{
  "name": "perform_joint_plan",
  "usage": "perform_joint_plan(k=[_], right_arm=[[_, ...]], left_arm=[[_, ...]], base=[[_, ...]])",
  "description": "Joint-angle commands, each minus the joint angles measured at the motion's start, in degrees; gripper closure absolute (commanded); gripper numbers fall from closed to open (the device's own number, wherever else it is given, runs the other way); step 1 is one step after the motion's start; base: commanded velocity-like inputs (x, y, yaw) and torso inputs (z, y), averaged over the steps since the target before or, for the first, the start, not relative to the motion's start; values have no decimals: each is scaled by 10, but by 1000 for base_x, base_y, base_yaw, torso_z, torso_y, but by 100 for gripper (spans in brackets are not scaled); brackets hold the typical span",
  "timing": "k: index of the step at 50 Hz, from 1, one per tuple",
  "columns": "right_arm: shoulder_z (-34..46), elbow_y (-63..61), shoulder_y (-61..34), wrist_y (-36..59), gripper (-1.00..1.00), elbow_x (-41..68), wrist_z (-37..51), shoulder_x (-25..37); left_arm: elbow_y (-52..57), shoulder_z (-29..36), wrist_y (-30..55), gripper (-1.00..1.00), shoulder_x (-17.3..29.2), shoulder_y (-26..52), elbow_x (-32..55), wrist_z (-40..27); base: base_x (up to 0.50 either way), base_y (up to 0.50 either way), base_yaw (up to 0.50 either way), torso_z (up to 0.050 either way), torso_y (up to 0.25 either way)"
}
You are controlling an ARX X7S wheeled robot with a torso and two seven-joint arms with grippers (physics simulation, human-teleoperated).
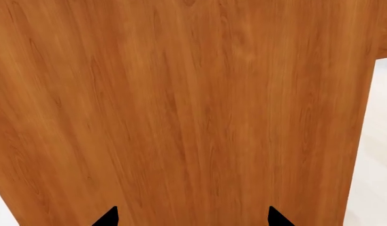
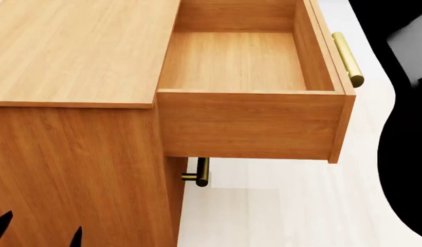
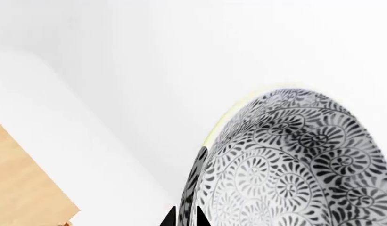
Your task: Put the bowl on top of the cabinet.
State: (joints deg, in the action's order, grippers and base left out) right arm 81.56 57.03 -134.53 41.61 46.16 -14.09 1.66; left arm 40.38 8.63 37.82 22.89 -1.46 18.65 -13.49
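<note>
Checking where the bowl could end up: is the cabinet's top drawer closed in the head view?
No, the top drawer is pulled far out from the cabinet, showing its bare wooden inside.

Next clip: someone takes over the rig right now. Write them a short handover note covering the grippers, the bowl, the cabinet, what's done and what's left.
Right gripper: shut on the rim of the patterned bowl, held up in the air; seen only in the right wrist view.
Left gripper: open, empty, close against the cabinet's side panel.
Cabinet: flat top bare; top drawer pulled out, nothing seen in it.
Done: bowl picked up.
Left: carry the bowl over the cabinet top, not the open drawer, set it down, release.
</note>
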Motion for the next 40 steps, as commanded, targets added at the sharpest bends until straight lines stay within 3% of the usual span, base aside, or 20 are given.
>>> perform_joint_plan(k=[1,32,40], right_arm=[[49,-15,2,-42,100,107,15,-17],[71,-65,22,-9,100,336,20,-17],[79,-91,38,23,100,330,38,-17]], left_arm=[[-31,-20,-32,-100,-16,-7,10,25],[-36,-31,-49,-100,-10,-16,23,27],[-37,-33,-49,-100,-9,-15,25,26]], base=[[0,0,0,0,0],[0,0,0,0,1],[0,0,0,0,0]])
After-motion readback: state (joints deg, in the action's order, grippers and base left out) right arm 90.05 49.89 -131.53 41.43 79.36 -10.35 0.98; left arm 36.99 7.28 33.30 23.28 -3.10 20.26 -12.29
